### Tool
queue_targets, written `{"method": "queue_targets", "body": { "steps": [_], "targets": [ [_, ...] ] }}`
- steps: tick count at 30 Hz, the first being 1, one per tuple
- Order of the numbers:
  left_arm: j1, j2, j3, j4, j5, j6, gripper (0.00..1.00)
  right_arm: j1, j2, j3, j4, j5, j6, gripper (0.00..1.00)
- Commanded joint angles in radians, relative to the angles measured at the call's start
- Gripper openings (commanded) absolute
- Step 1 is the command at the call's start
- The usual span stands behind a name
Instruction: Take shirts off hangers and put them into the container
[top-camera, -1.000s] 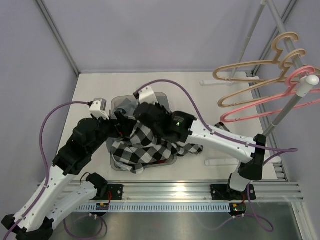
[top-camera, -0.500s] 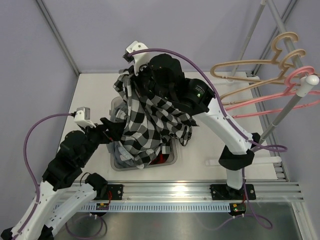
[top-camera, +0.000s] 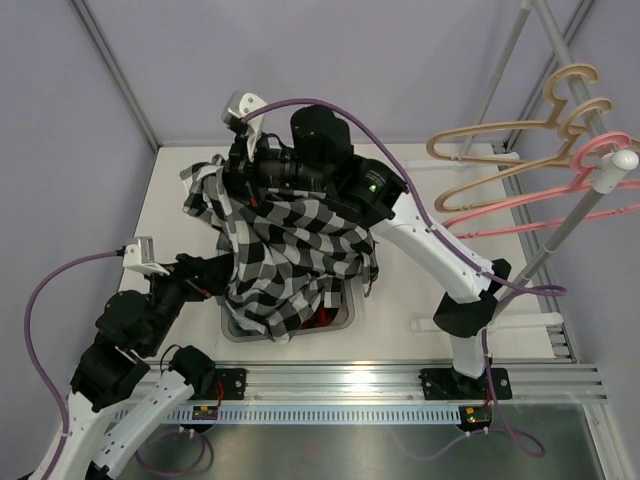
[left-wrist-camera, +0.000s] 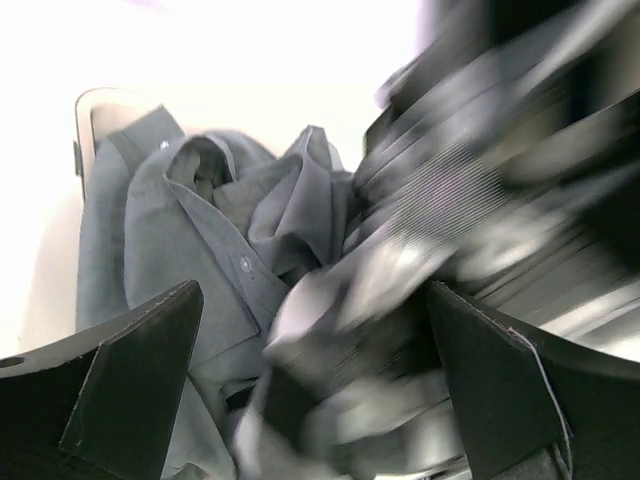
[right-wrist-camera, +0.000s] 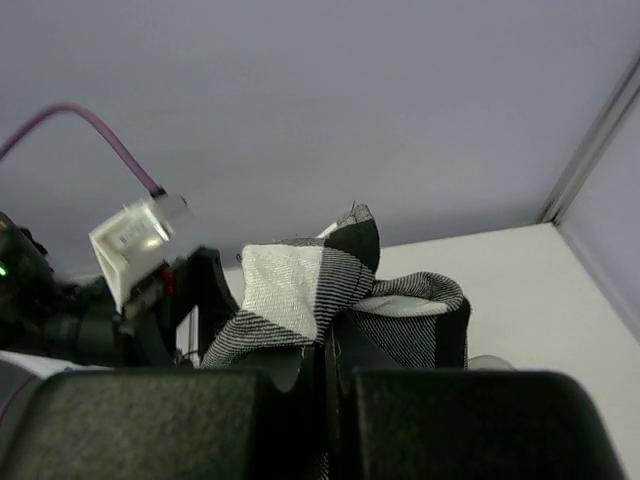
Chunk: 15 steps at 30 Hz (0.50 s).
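Right claw: we found the right claw (top-camera: 238, 165) lifted high over the far side of the container (top-camera: 346, 322). Its two fingers (right-wrist-camera: 250, 420) were pressed together on a fold of the checked shirt (top-camera: 290, 250).
Left claw: the left claw (left-wrist-camera: 320, 385) was spread wide and had hold of nothing. It was well above the table at the left side of the container, just beside the hanging cloth. We could not tell if the cloth touched it, because that view was blurred.
Checked shirt: it hung from the right claw and spread downward. Its lower end reached the near edge of the container.
Grey shirt: the grey shirt (left-wrist-camera: 170, 235) lay crumpled inside the container, with its collar on top.
Red shirt: we saw only a small piece of the red shirt (top-camera: 320, 317), in the container under the checked shirt.
Container: it stood on the table (top-camera: 180, 190) before both arms, mostly covered by cloth.
Hangers: two tan hangers (top-camera: 500, 133) and one pink hanger (top-camera: 520, 222) hung bare on the rack (top-camera: 580, 212) at the right, well apart from the container.
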Motion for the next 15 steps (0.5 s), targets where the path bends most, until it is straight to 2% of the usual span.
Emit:
{"method": "queue_targets", "body": {
  "steps": [1, 7, 11, 15],
  "targets": [
    [0.0, -0.02, 0.058, -0.024, -0.04, 0.016, 0.99, -0.011, -0.048, -0.187, 0.157, -0.051, 0.026, 0.0],
    [0.0, -0.022, 0.073, -0.047, -0.022, 0.002, 0.99, -0.033, -0.123, -0.546, 0.195, 0.126, 0.158, 0.0],
    [0.0, -0.036, 0.059, -0.039, -0.009, -0.01, 0.99, -0.065, -0.133, -0.788, 0.206, 0.134, 0.267, 0.0],
    [0.0, 0.01, 0.062, -0.031, 0.04, -0.013, 0.99, -0.065, -0.05, -0.91, 0.2, 0.125, 0.369, 0.0]
  ]
}}
